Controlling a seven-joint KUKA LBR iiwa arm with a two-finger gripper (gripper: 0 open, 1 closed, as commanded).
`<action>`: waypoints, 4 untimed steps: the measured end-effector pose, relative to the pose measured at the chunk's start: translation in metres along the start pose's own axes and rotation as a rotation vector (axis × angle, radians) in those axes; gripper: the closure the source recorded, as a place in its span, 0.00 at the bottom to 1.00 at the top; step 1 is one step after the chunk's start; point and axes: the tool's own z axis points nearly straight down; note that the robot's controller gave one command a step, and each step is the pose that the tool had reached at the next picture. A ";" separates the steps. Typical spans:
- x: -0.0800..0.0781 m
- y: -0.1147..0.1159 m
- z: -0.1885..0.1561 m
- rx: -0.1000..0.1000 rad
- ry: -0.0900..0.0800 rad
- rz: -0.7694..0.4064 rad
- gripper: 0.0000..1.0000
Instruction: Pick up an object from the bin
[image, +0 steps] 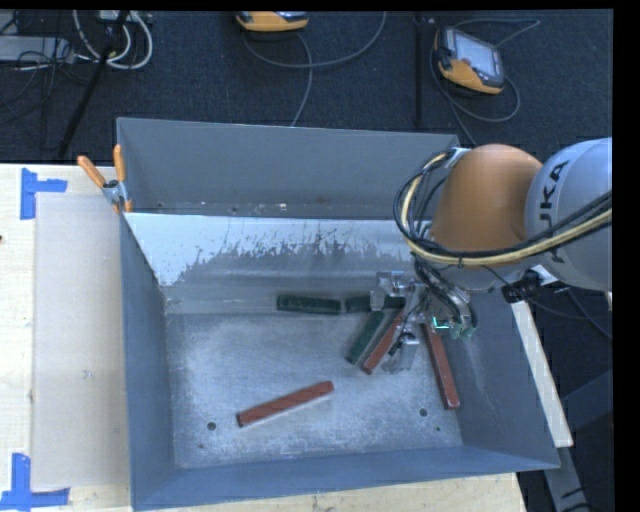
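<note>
Red-brown bar lies flat and alone on the floor of the bin, front-centre, its right end angled slightly toward the back. Dark green bar lies approx. level at the foot of the back wall, well apart from the red-brown bar. Behind the bin: dark carpet w/ pale cables bunched top left. Yellow handset sits top right; second handset is cut off by the top edge.

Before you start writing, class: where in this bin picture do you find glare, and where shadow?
Camera view: a bright glare band runs across the bin's back wall; the arm seems to shade the bin's right side, where a few sticks lie heaped; the lone red-brown stick lies on evenly lit floor.
</note>
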 end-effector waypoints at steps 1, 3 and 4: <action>0.020 -0.021 0.090 -0.001 -0.009 0.062 0.00; 0.069 0.104 0.089 0.000 -0.004 -0.187 0.00; 0.068 0.102 0.088 0.001 -0.006 -0.186 1.00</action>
